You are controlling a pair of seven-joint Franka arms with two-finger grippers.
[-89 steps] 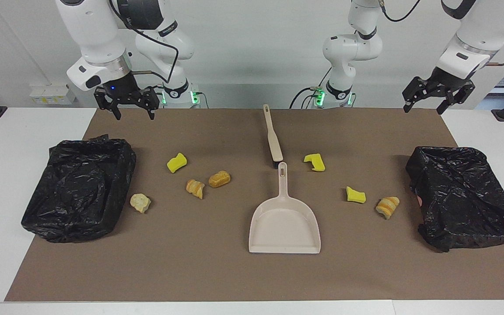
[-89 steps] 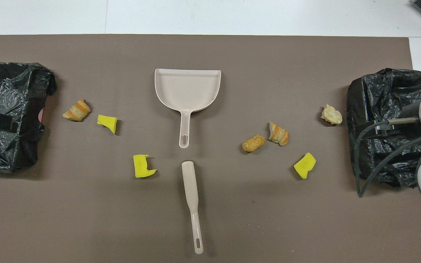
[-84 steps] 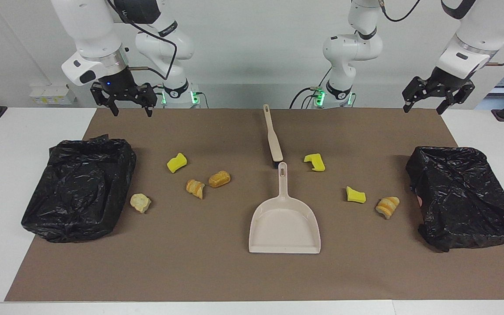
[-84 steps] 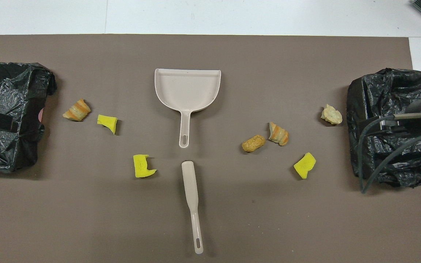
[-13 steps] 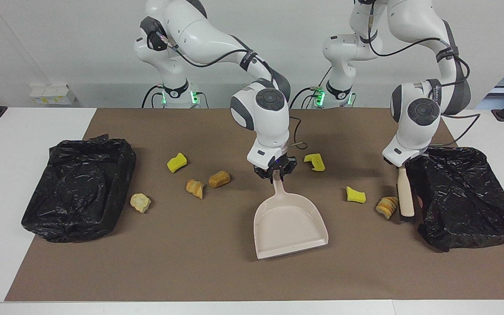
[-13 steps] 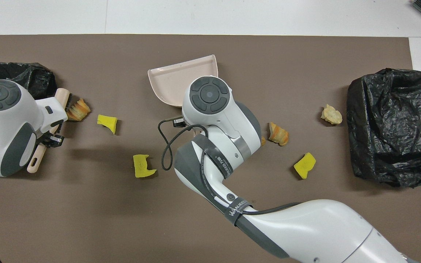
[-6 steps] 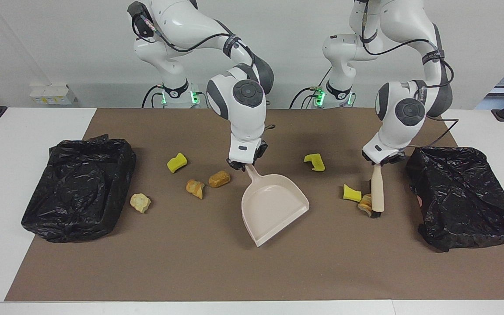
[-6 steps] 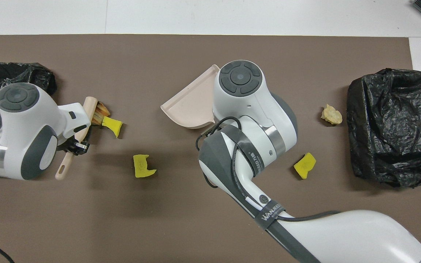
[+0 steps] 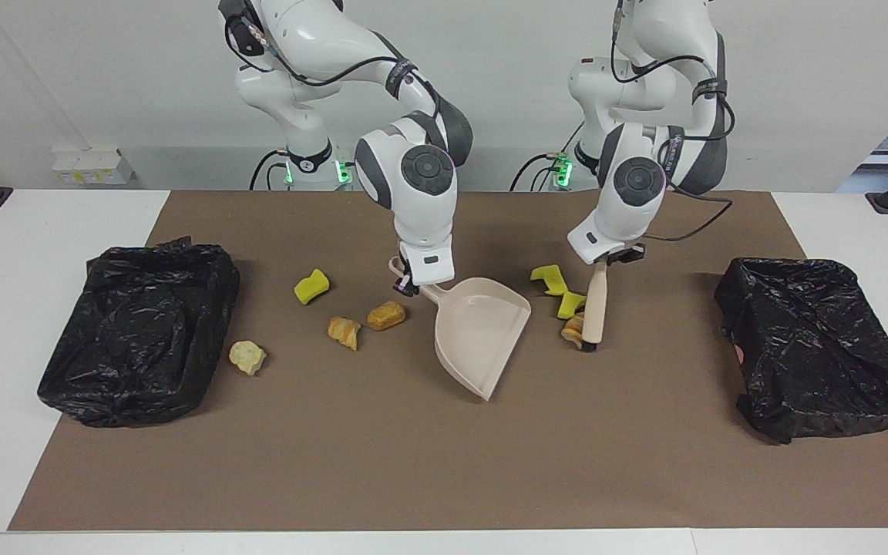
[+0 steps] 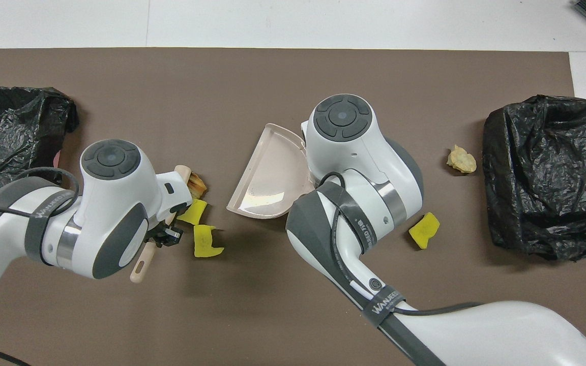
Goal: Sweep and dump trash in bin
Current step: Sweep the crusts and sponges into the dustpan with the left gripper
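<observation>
white table [image 9: 43,231] with a large brown mat [image 9: 382,462] covering most of its top; bare white margins show at both ends and along the edge farthest from the robots. plain pale grey wall [image 9: 89,77] past the robots' end of the table. small white boxes [image 9: 93,166] sit low against that wall toward the right arm's end. light is even and diffuse, shadows soft on the mat.

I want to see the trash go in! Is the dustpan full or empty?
Empty. The dustpan's pale inside is bare; the yellow sponge chunks and bread piece lie beside it on the mat.
</observation>
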